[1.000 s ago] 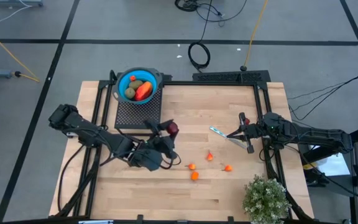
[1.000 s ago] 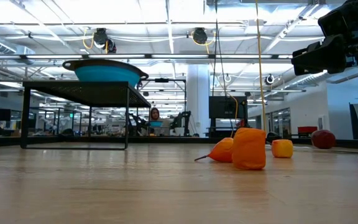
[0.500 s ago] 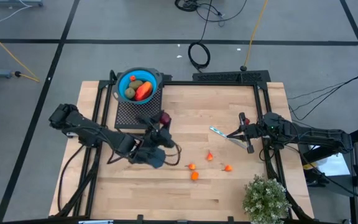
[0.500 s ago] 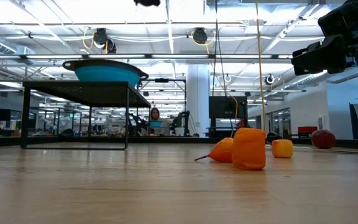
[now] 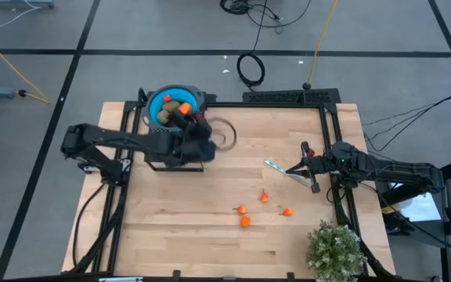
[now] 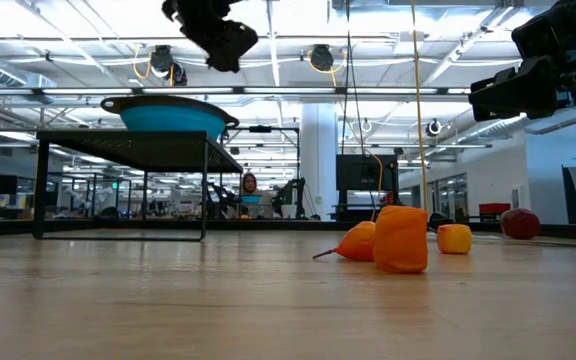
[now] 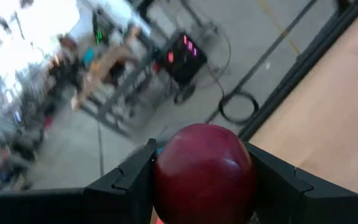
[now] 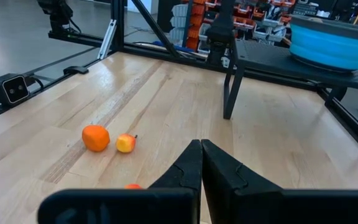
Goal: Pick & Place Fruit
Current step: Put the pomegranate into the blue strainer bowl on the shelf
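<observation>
Left gripper: jaws partly spread, clamped on either side of a dark red fruit, which fills the gap between the fingers. The gripper is raised above the table, beside the blue bowl.

Blue bowl: sits on a black mesh stand at the far side of the table; holds a red-orange piece and a brownish-green oval.

Small orange fruits: four, loose on the bare wood near the table's middle, well apart from the bowl.

Right gripper: fingers pressed together, nothing between them; well above the table's right side, just beside a thin silvery utensil.
</observation>
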`<action>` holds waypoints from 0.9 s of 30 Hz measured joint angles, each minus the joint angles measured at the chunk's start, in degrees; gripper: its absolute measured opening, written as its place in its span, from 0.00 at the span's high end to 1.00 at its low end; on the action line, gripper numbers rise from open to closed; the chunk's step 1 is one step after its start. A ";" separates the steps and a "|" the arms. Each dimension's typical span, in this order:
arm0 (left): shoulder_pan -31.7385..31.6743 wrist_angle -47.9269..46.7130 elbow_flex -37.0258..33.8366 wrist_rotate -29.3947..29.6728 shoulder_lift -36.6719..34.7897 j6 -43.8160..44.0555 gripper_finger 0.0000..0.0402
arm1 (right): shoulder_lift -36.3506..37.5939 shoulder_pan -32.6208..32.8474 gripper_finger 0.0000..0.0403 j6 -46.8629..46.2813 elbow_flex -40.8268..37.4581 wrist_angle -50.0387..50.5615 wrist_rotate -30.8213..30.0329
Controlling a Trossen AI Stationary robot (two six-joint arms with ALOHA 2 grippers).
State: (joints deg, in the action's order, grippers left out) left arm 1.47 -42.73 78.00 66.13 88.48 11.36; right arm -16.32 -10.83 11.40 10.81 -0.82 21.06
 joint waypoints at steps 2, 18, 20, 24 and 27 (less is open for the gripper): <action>-2.87 -3.42 -0.04 -2.06 -1.77 2.71 0.48 | -0.10 0.00 1.00 0.00 0.00 -0.18 -0.02; -25.61 -8.17 -0.02 -39.47 -12.14 6.28 0.48 | -0.48 -0.04 1.00 0.43 0.00 -0.18 -0.07; -28.12 -8.18 -0.02 -44.79 -12.14 7.32 0.48 | -0.48 -0.04 1.00 0.10 0.00 -0.18 -0.07; -31.13 -8.25 -0.02 -50.22 -11.58 9.44 0.48 | -0.48 -0.04 1.00 -0.19 0.00 -0.16 -0.04; -32.05 -9.27 -0.02 -50.76 -11.52 11.27 0.48 | -0.48 -0.04 1.00 -0.20 0.00 -0.18 -0.05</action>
State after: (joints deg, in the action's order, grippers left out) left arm -30.58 -52.00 77.97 15.38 76.96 22.63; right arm -16.80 -10.87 11.20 10.81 -0.99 21.01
